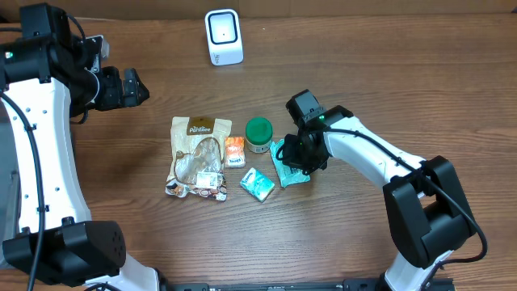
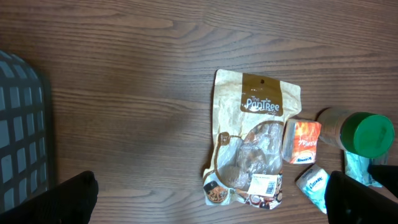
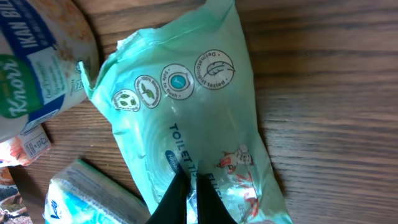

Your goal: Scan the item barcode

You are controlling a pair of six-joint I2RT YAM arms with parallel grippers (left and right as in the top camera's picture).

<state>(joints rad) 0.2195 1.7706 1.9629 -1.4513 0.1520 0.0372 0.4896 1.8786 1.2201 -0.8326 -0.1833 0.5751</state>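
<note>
wood table (image 1: 363, 48), right claw (image 3: 189, 194) pinching green wipes pack (image 3: 186, 106)

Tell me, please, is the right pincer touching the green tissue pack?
Touching. The right wrist view shows the right pincer shut, its tips pinching the green tissue pack; no gap.
</note>
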